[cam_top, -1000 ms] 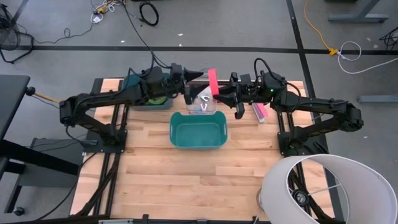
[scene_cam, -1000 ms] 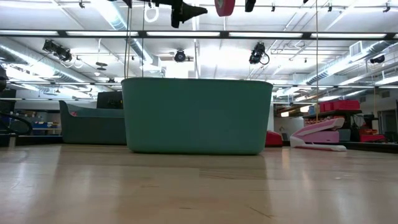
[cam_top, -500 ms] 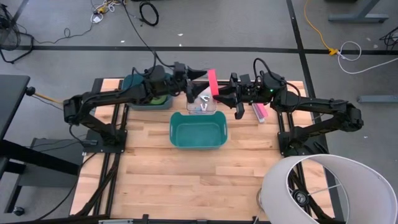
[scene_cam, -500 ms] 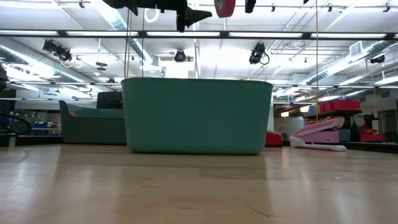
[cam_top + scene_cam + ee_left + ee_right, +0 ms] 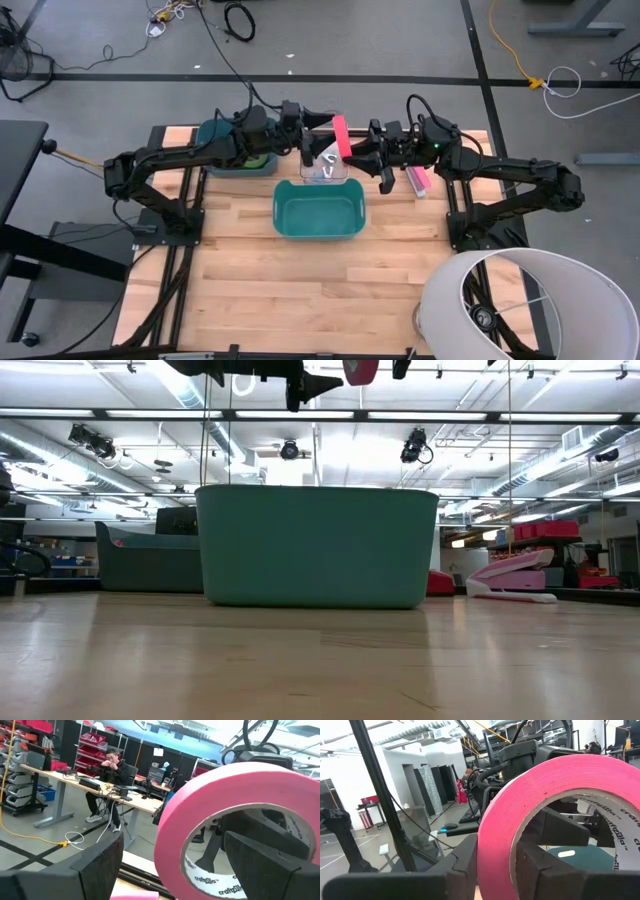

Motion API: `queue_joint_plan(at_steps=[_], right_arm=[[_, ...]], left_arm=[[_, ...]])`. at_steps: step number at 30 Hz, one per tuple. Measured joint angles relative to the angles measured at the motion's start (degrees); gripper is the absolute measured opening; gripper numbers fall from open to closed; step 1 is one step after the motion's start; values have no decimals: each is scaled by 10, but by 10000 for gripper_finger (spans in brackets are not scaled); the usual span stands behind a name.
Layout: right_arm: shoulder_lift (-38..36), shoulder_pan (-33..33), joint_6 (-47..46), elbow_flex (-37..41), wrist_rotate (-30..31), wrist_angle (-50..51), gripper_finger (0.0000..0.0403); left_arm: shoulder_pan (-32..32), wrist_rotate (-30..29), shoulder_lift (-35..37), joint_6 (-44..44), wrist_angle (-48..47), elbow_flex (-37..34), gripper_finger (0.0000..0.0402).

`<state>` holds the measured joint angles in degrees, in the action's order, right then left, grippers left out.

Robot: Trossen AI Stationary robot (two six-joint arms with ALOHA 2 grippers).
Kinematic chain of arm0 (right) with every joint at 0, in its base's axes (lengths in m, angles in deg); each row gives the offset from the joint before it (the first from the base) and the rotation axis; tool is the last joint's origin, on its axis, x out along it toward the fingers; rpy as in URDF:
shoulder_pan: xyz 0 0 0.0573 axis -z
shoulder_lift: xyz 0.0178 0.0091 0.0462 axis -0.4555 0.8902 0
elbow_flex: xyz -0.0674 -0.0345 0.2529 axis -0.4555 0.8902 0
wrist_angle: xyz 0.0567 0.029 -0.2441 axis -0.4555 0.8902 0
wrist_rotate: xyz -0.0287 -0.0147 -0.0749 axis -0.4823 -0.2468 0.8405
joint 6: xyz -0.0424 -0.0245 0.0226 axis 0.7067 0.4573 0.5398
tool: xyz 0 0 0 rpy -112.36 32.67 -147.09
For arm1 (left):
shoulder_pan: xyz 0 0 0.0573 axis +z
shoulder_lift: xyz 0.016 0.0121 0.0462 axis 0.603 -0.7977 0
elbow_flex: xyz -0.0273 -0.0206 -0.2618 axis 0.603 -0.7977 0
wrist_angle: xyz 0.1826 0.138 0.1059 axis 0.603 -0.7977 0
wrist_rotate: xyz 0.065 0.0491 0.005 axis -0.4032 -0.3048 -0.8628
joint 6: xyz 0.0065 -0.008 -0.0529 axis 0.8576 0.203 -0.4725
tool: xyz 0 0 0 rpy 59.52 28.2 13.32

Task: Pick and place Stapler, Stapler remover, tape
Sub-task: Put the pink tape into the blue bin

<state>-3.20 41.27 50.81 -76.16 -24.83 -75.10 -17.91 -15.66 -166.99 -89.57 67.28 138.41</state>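
On the desk (image 5: 300, 280) we find one bin (image 5: 317, 209) at the middle, a clear tray (image 5: 325, 168) just behind it, another bin (image 5: 228, 150) at the back left, and the stapler (image 5: 417, 180) right of the tray

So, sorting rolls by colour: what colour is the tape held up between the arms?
Pinkish-red tape, clearest in the right wrist view.

Above the teal bin (image 5: 316, 210) the way down is open; the clear tray (image 5: 325, 166) behind it sits under both arms.
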Motion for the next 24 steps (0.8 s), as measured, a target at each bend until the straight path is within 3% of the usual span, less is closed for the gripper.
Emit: queue_joint_plan(at_steps=[6,17,24], right_arm=[[0,0,0,0,-5,0,95],[0,0,0,0,-5,0,95],[0,0,-7,0,-6,0,95]], left_arm=[[0,-1,0,8,0,0,339],[-1,7,0,16,0,0,259],[-1,6,0,16,0,0,233]])
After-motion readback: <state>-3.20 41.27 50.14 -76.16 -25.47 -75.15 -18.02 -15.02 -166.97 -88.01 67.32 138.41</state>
